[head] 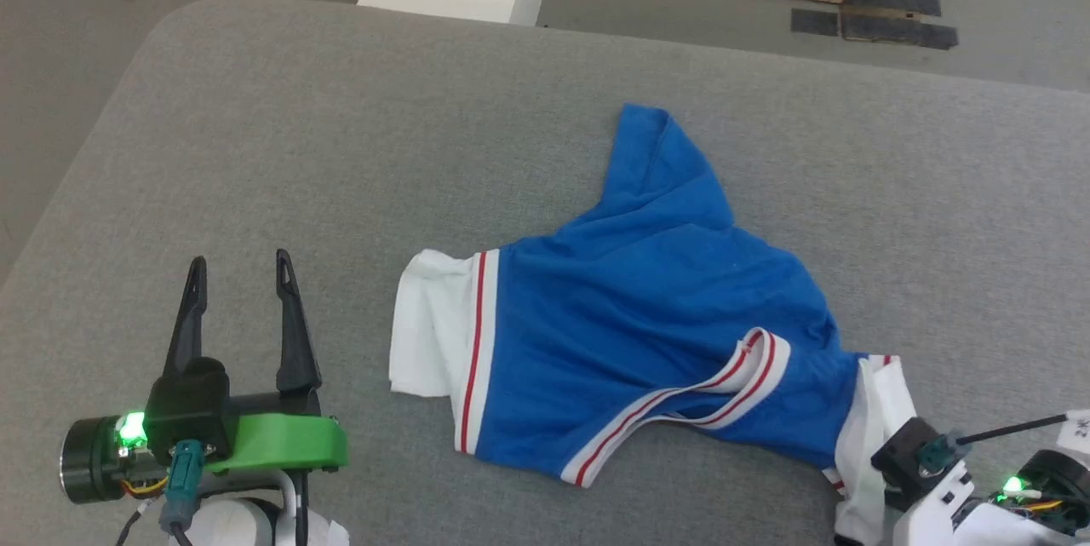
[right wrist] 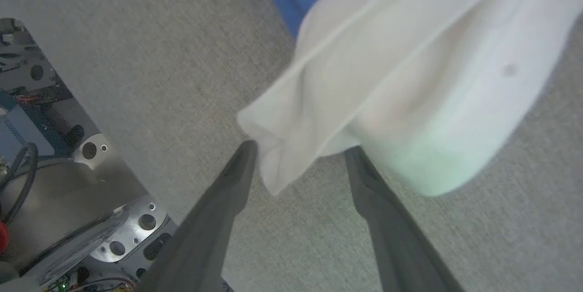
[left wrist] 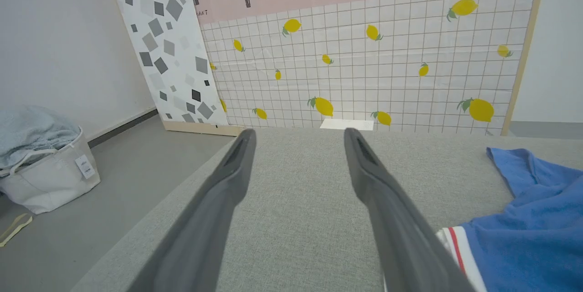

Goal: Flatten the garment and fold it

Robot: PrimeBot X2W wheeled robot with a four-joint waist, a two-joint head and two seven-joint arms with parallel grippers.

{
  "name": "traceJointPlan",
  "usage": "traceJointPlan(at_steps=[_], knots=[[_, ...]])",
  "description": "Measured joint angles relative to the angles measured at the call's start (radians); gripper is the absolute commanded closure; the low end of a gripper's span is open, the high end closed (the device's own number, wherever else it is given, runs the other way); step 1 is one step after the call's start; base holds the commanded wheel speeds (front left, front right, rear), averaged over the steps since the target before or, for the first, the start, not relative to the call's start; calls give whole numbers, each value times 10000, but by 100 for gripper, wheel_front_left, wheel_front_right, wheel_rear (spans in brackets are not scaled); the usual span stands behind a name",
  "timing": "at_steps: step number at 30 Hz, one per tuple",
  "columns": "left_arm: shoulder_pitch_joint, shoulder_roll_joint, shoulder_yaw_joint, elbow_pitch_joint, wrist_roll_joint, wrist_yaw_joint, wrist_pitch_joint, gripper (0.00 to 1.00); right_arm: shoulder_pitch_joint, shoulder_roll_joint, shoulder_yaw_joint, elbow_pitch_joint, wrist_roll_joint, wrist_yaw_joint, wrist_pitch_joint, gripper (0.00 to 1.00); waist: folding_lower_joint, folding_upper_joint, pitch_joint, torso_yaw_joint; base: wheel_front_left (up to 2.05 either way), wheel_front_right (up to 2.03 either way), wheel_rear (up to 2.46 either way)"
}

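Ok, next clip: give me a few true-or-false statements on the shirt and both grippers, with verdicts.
1. The shirt lies crumpled on the grey table. True.
2. The left gripper is shut on the shirt. False: it is open, over bare table beside the shirt.
3. The right gripper is open, its fingertips at a white sleeve. True.
4. The shirt's body is red. False: it is blue, with red-and-white striped trim.

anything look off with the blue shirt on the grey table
Yes: the royal-blue jersey shirt with white sleeves lies rumpled on the grey fabric table, bunched into folds, its red-and-white striped trim twisted across the near side.
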Motion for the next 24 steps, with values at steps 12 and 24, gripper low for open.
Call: traceJointPlan(at_steps=[12, 24], knots=[[433, -1062, 1237, 215, 813, -1177, 0, 0, -97, 102, -54, 136, 165, 0, -1390, 100, 1, 0, 23, 47, 0, 0, 0], [671, -1616, 1820, 213, 1223, -1768, 0, 0, 1601, 1561, -4155, -752, 1553, 0, -2823, 100, 1, 0, -200, -738, 0, 0, 0]])
